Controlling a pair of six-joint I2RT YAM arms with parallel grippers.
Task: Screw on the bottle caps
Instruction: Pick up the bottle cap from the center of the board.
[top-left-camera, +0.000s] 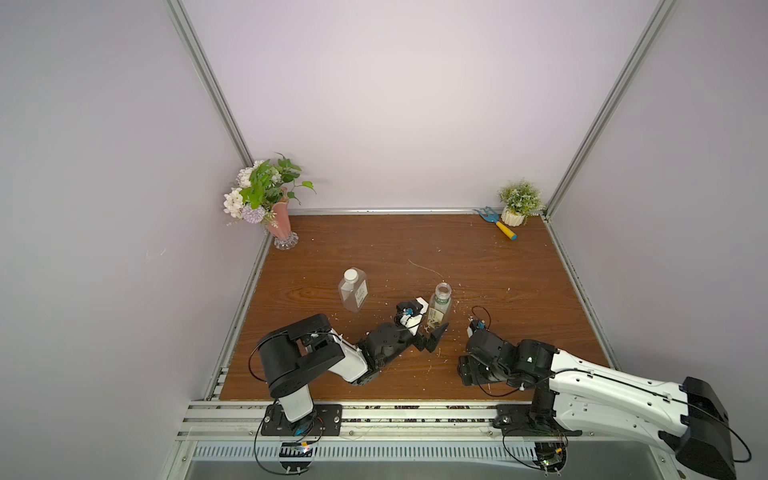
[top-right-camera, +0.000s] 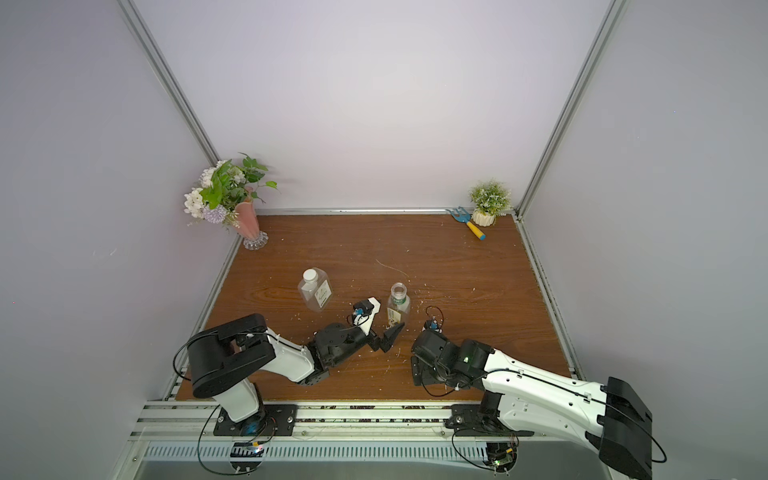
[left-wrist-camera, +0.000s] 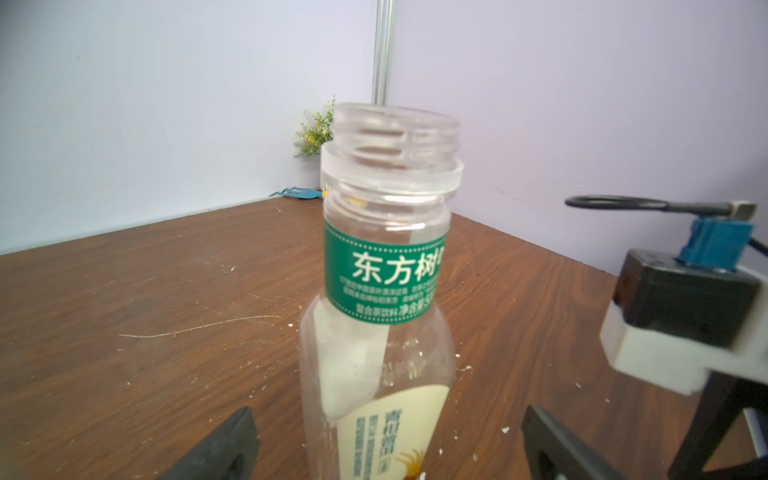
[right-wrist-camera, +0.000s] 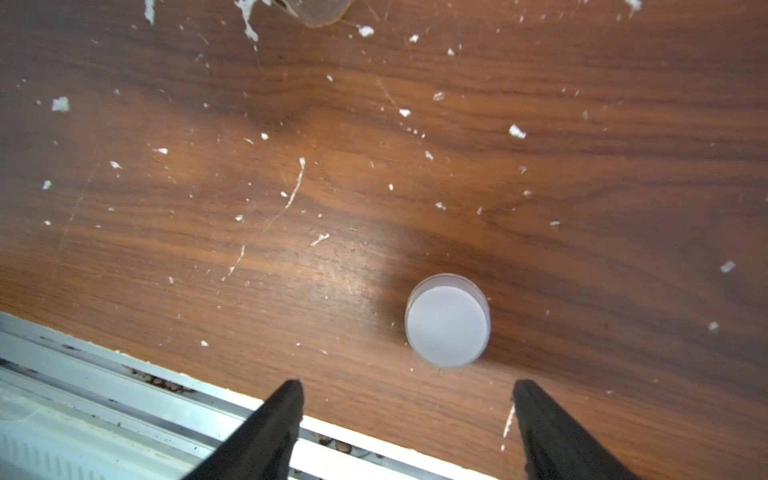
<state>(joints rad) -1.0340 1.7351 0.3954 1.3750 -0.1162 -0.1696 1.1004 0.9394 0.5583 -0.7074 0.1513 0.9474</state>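
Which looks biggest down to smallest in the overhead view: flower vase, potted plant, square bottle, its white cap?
Largest: flower vase with bouquet.
Next: potted plant and square bottle, too alike to rank; bottle is nearer the camera.
Smallest: white cap.

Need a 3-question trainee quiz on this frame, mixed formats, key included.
1. True or false: the round bottle is capped.
2. The loose cap is: A) lying on the table; B) screwed onto a bottle neck; C) clamped between gripper fingers.
3. Which gripper faces the round bottle with its fingers open?

Key: 1 false, its threaded neck is bare; 2 A; 3 the left gripper.
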